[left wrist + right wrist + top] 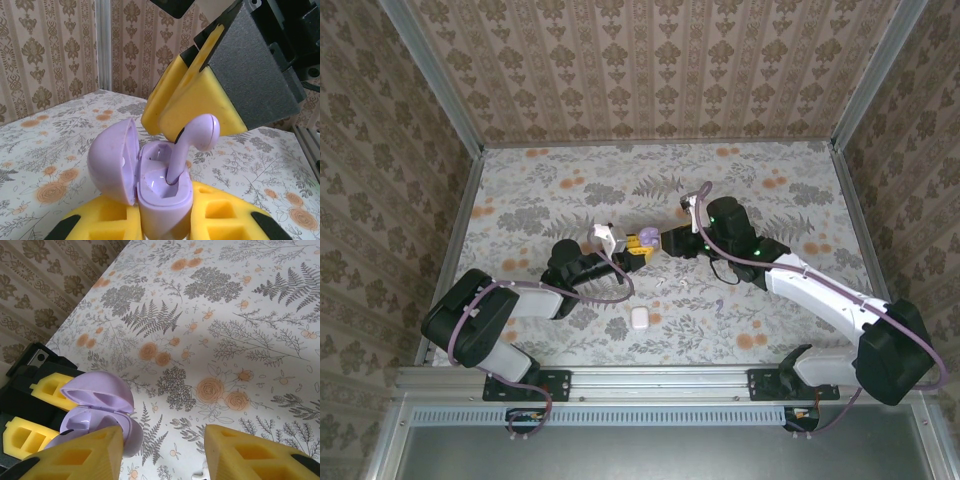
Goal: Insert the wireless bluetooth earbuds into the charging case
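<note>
Holding side: left gripper point(162, 227) clamped on the base of the lilac charging case point(162, 197), lower centre of the left wrist view, lid hinged open to the left
Item being fitted: lilac earbud point(197, 135), stem down inside the case, head leaning out toward upper right, not seated
Working side: right gripper point(162, 432) with jaws moderately apart, table showing between them; one yellow finger point(200, 95) appears to touch the earbud head
Step in hand: seating this earbud, by my judgement
Method advised: press lightly down along the stem line; keep the case level and firmly clamped
Risk: a sideways push may lever the earbud out or knock the lid
Loose items: white case point(639, 318) and tiny white pieces point(675, 287), lower centre of the top view, well apart from both grippers
</note>
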